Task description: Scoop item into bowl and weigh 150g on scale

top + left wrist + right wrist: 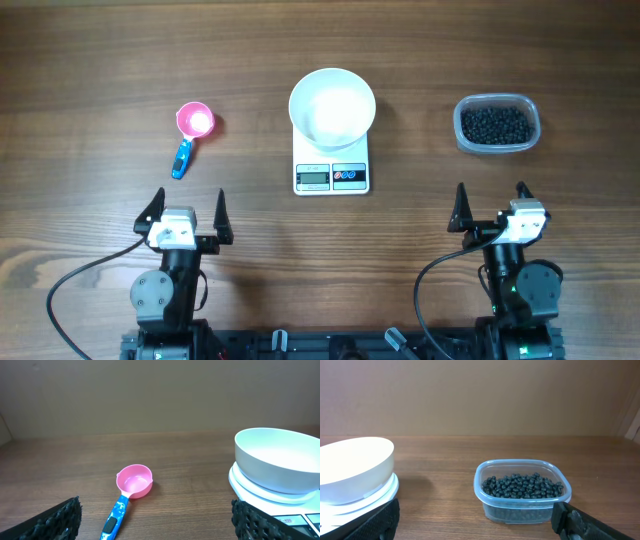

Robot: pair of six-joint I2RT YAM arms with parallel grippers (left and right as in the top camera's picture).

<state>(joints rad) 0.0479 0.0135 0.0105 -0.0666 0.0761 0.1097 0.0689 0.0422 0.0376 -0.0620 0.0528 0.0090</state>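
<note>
Left hand [190, 195]: fingers spread wide, holding nothing; it sits at the near side of the table [100, 80], left of the scale.
Right hand [491, 188]: also wide open with nothing in its grip, at the near side on the right, in line with the tub.
Black beans [494, 124]: all heaped in the clear plastic tub [460, 128] at the right, well apart from the bowl.
Bowl [332, 107]: white, upright, resting on the scale's platform; its inside shows plain white.
Scale [332, 177]: at the middle of the table, display and two buttons facing the arms; the reading is too small to make out.
Scoop [192, 130]: pink cup with a blue handle, lying on the table left of the scale, handle pointing toward the left hand.
</note>
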